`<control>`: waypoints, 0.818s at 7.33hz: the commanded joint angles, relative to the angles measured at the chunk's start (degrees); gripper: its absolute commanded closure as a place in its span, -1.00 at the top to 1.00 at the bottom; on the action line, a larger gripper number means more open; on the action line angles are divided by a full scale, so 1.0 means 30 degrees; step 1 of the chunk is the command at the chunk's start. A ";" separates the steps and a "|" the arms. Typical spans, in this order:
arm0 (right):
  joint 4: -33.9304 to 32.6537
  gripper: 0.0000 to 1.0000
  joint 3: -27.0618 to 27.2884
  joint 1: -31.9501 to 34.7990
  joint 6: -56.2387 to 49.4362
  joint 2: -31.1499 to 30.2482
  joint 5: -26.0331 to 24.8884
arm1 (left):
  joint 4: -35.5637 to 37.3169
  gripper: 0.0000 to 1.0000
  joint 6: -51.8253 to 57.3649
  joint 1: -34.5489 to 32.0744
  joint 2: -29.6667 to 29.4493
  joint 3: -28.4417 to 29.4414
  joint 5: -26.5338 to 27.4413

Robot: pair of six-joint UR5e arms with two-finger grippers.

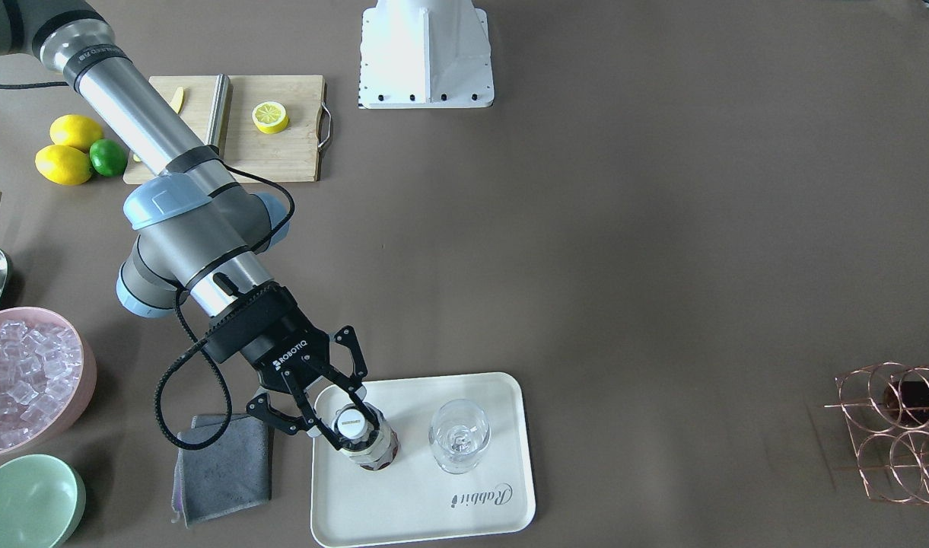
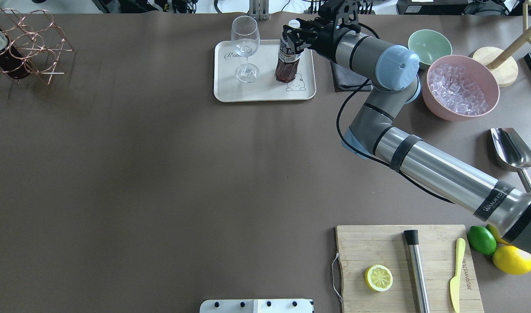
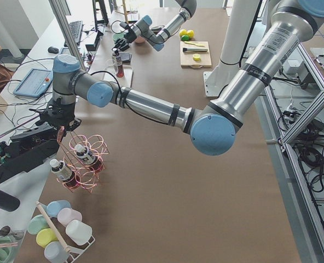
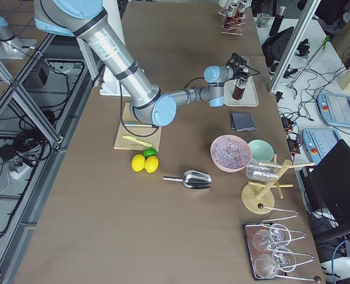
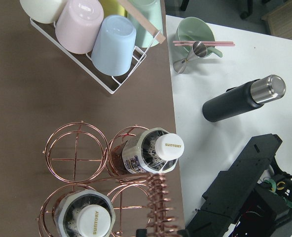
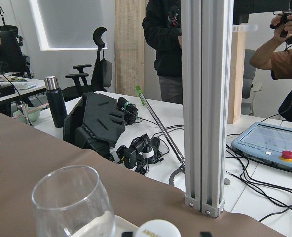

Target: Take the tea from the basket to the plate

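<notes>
Small clear plastic tea bottle (image 2: pixel 287 69) stands on the cream rectangular tray (image 2: pixel 265 92), just right of a clear wine glass (image 2: pixel 245 43), right gripper (image 1: pixel 350 426) opening round its neck. Grey cloth (image 1: pixel 224 464) lies just beside the tray, on its right. Copper wire basket (image 2: pixel 26 48) sits way off at the bench's (image 2: pixel 161 174) left end, two more bottles (image 5: pixel 153 150) in its cells.

1. Stretching wide as a plain brown tabletop (image 2: pixel 161 174).
2. Carrying a cream plate (image 2: pixel 265 93) at the middle of the far edge.
3. Bearing a copper wire basket (image 2: pixel 28 45) at the far corner on the robot's left.
4. Holding a grey cloth (image 1: pixel 224 468) just beside the plate, with a mint-green bowl (image 2: pixel 429 45) and a pink bowl (image 2: pixel 439 111) of ice near it.
5. Supporting a metal scoop (image 2: pixel 511 148) nearer the robot.
6. Carrying a wooden cutting board (image 2: pixel 435 261) at the near right, two lemons (image 2: pixel 512 259) and a lime (image 2: pixel 481 240) just beside it.
7. Bearing the white robot base (image 1: pixel 426 53).
</notes>
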 commanded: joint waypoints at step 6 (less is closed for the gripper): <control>-0.7272 1.00 0.5843 0.4089 -0.0095 -0.2680 0.9846 | -0.0756 -1.00 -0.0447 0.0013 0.0138 0.0611 -0.0004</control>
